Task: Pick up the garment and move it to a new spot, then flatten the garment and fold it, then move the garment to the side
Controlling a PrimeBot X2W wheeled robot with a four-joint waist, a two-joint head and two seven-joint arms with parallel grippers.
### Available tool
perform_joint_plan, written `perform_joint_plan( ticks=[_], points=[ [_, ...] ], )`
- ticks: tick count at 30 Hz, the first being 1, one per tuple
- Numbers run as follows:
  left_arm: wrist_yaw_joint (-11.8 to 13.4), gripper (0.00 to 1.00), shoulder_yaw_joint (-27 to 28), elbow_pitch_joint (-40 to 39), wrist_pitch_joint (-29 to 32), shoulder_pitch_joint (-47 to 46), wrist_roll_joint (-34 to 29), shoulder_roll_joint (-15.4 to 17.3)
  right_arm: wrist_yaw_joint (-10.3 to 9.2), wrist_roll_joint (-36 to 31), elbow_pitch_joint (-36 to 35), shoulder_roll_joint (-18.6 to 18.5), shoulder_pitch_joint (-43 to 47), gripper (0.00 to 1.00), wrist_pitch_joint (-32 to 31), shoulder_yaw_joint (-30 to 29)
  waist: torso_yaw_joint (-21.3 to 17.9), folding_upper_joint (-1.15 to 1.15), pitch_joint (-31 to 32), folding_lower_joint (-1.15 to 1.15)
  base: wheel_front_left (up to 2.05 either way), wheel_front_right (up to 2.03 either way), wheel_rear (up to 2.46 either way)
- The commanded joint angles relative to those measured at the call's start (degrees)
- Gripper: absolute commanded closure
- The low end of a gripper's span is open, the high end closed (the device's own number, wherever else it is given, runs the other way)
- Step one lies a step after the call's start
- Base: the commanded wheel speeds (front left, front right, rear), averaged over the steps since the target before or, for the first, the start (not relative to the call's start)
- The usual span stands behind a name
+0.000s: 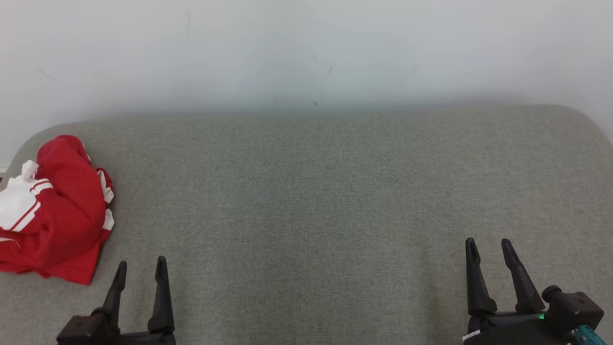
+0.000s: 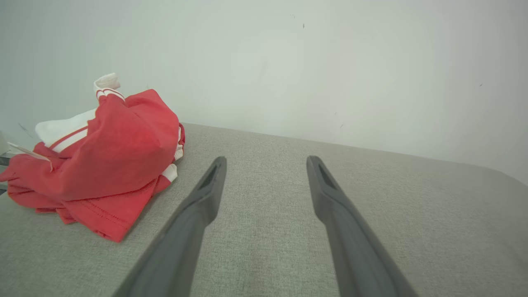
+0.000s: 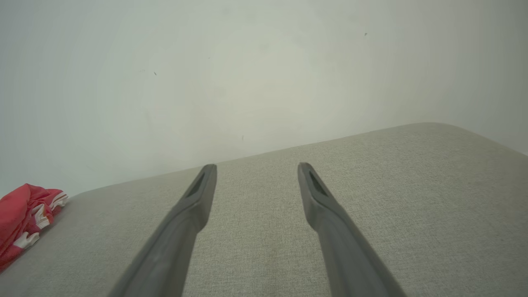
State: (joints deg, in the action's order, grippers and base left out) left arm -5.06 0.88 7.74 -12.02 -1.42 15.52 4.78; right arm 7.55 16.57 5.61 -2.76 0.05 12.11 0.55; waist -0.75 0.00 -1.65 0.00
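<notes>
Both claws released, holding nothing: left claw and right claw hover over the grey counter; the crumpled red-and-white garment lies just left of the left claw

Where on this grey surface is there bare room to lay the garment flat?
The grey surface is bare from the crumpled garment at its left edge across to its right edge, and from the wall forward to the open left gripper and right gripper. Crowded only at the far left, where the garment lies.
</notes>
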Motion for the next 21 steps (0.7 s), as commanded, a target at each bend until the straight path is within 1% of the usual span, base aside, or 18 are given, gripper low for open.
perform_joint_plan(
  ticks=[1, 15, 21],
  points=[
    [-0.2, 0.0, 0.3, -0.4, -0.5, 0.2, -1.5, 0.5, -0.09, -1.2, -0.5, -0.2, 0.1, 0.0, 0.4, -0.1, 0.0, 0.0, 0.0, 0.0, 0.0, 0.0, 0.0],
    [-0.4, 0.0, 1.8, 0.2, -2.1, 1.5, -5.5, 0.8, -0.11, -6.5, -0.3, -0.2, 1.3, 0.0, 2.0, -0.6, -0.1, 0.0, 0.5, 0.0, 0.0, 0.0, 0.0],
    [-1.3, 0.0, 1.2, 1.2, -2.7, 1.8, -6.5, 1.4, -0.11, -8.0, 0.0, -0.2, 1.9, 0.0, 2.6, -0.4, -0.2, 0.0, 1.0, 0.0, 0.0, 0.0, 0.0]
  ],
)
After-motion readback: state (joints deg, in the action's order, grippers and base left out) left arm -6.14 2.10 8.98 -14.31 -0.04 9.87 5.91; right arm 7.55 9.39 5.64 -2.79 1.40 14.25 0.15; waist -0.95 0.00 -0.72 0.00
